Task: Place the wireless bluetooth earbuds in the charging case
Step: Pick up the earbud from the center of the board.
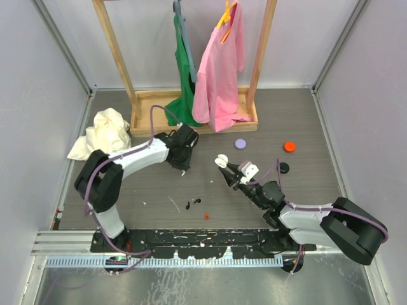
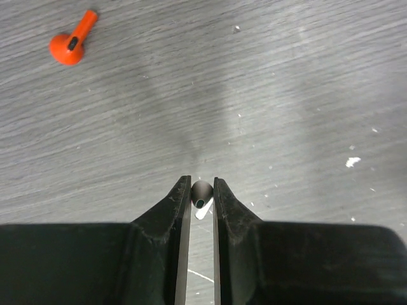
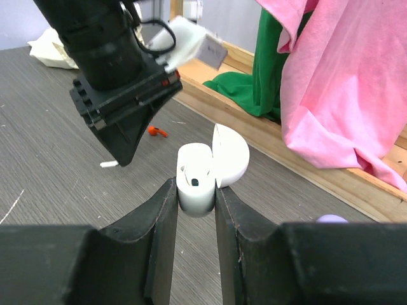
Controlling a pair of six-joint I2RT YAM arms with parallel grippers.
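Note:
My left gripper [image 2: 202, 182] is shut on a white earbud [image 2: 202, 190], whose head is pinched between the fingertips just above the grey table. In the top view this gripper [image 1: 183, 166] points down at mid-table. An orange earbud [image 2: 71, 43] lies on the table beyond it and shows again past the left fingers [image 3: 156, 131]. To the right, my right gripper [image 3: 195, 190] is shut on the white charging case [image 3: 194, 171]. The case's lid [image 3: 230, 155] stands open and its sockets face the camera. In the top view the case [image 1: 221, 161] is a short way right of the left gripper.
A wooden clothes rack [image 1: 191, 121] with a pink shirt [image 1: 222, 70] and a green garment [image 1: 184, 95] stands at the back. A crumpled white cloth [image 1: 105, 130] lies at left. A purple cap [image 1: 240, 143], an orange cap [image 1: 289, 147], a black cap [image 1: 283, 168] and small dark bits [image 1: 193, 203] lie about.

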